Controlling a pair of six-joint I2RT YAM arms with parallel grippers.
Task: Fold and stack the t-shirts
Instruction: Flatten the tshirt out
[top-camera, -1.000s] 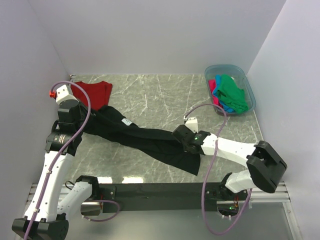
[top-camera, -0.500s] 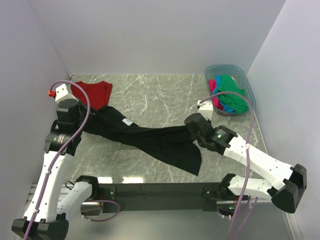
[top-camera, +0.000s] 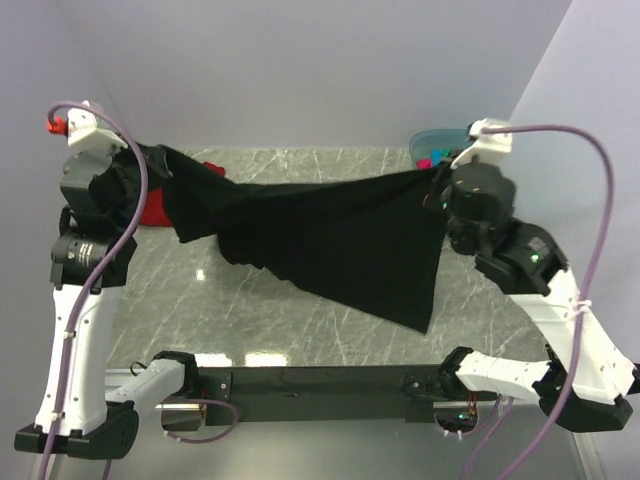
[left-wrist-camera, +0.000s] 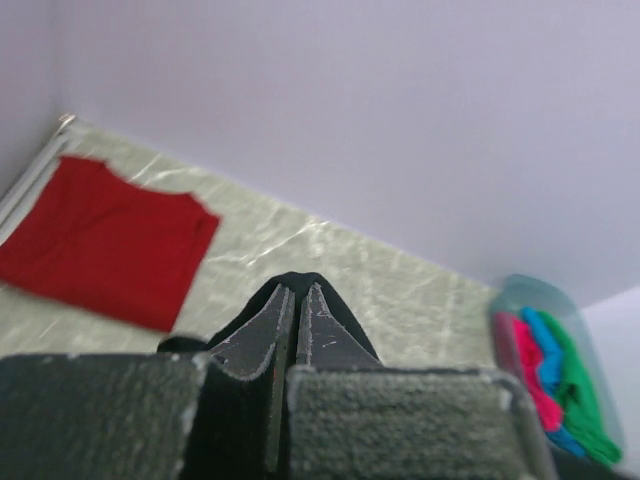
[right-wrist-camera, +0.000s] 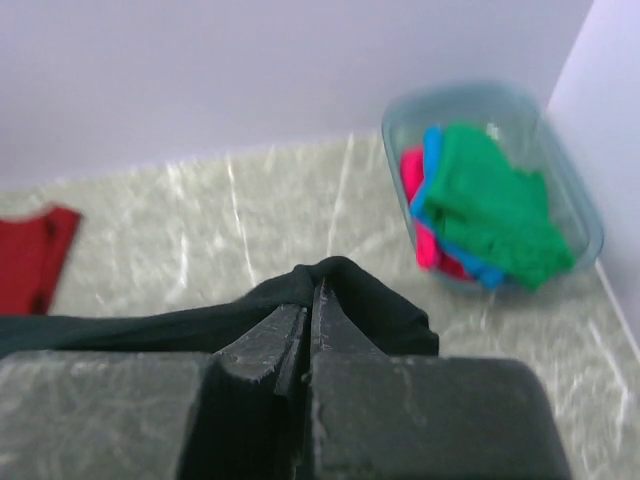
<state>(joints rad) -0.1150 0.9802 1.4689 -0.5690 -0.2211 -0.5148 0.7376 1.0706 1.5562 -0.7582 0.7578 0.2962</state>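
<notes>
We see our left tool pinched fully shut on one edge of the black t-shirt, and our right tool clamped just as tightly on the opposite edge. The shirt hangs stretched between them above the desk. The dark red t-shirt lies flat at the far left.

Left arm and right arm had white shells, black joint housings. Purple cable ran along each. Red cap sat on left wrist. Small green light glowed on right arm. Left gripper fingers were dark, scratched.
</notes>
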